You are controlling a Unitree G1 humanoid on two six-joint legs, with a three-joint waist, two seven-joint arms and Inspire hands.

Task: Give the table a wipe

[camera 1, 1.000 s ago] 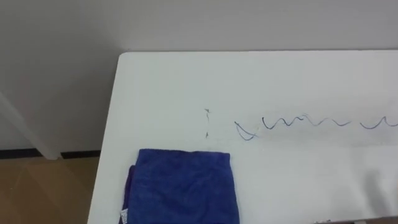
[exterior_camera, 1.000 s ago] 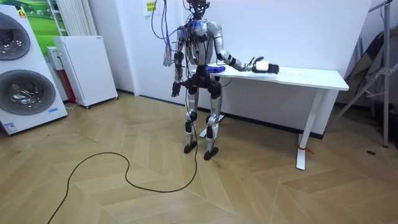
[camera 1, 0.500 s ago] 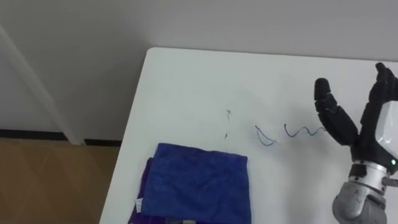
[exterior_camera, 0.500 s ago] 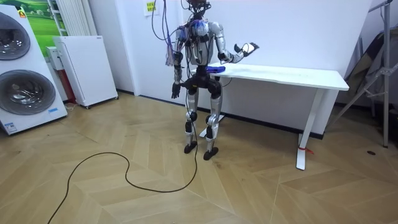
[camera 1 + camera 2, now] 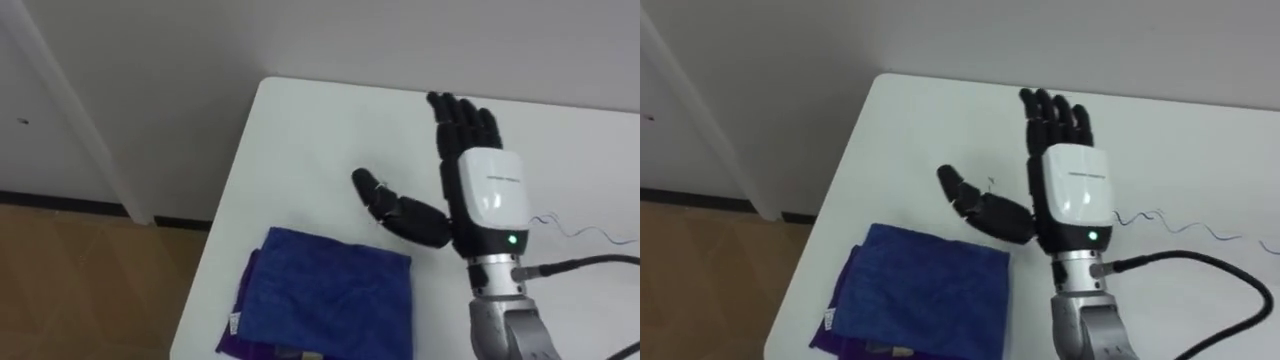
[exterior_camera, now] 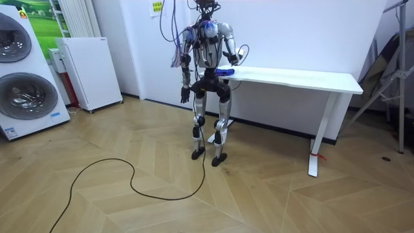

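1. While the robot stands at the end of the white table (image 6: 304, 79) on the room view's left, its right hand (image 5: 487, 195) is held up over the tabletop at the middle right of the eye views. The fingers are stretched straight and close together, the thumb is spread wide towards the frame's left, and nothing is held.
2. The left hand (image 6: 184, 97) is seen hanging at the robot's side in the room view. It is open.
3. A blue cloth (image 5: 330, 300) is laid folded on the table at the lower centre of the eye views, near the table's left edge. It is not touched by the right hand, whose thumb tip is seen just past the cloth's far edge.
4. A thin blue pen line (image 5: 580, 233) is drawn in waves across the tabletop at the right of the frame. Its left end is covered by the right hand and wrist, and no letters can be made out in it.
5. A small white tag (image 5: 233, 322) is seen at the cloth's lower left corner; any print on it is too small to be read.
6. Beyond the table a pale wall (image 5: 200, 50) is seen, with a white slanted bar (image 5: 80, 130) at the upper left and wooden floor (image 5: 90, 290) at the lower left.
7. In the room view, washing machines (image 6: 26, 94) and a white cabinet (image 6: 90, 71) are placed at the left. A yellow sticker (image 6: 157, 7) is fixed on the wall at the top, its writing unreadable, and a metal stand (image 6: 388, 77) is seen at the far right.
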